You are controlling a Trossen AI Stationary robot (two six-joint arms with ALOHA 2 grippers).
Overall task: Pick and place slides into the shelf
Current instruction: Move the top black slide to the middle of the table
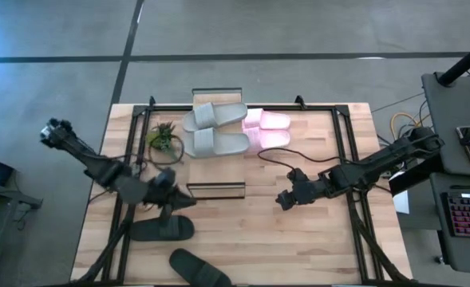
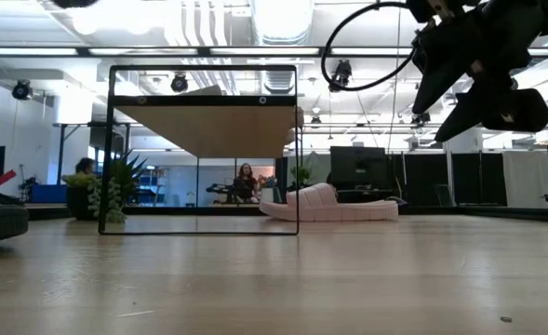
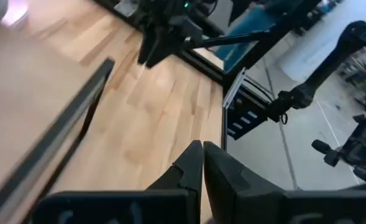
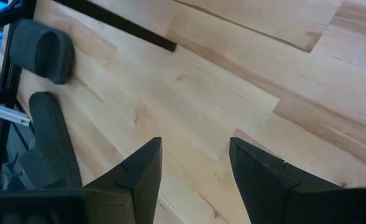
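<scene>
We see the large pale wooden plank table (image 1: pixel 298 231) filling the high view, and on it, toward 12 o'clock, the narrow light-wood shelf with its thin black metal frame (image 1: pixel 216 97). On or against the shelf lie two grey foam slide sandals (image 1: pixel 216 127) side by side, and just at their 3 o'clock side two pink foam slide sandals (image 1: pixel 266 130), all four with long axes running 9 to 3 o'clock; which end is the toe we cannot tell. A small green potted plant (image 1: pixel 163 138) stands at 9 o'clock of the grey pair. Two black foam slide sandals are left on the table: one (image 1: pixel 163 229) lies at 7 o'clock of the table, its long axis 9 to 3, just beside the left gripper (image 1: pixel 167 199), whose fingers are pressed together on nothing; the other (image 1: pixel 199 269) lies at 6 o'clock near the table's edge, slanting from 10 to 4 o'clock. The right gripper (image 4: pixel 195 171) hangs over bare wood near the table's middle with its fingers partly open and empty. We judge the black slides light, soft and springy, with enough surface grip not to slip; the wide strap, or the sole's edge under it, looks the best place to pinch, since a grip at either end would let the foam bend and droop.
</scene>
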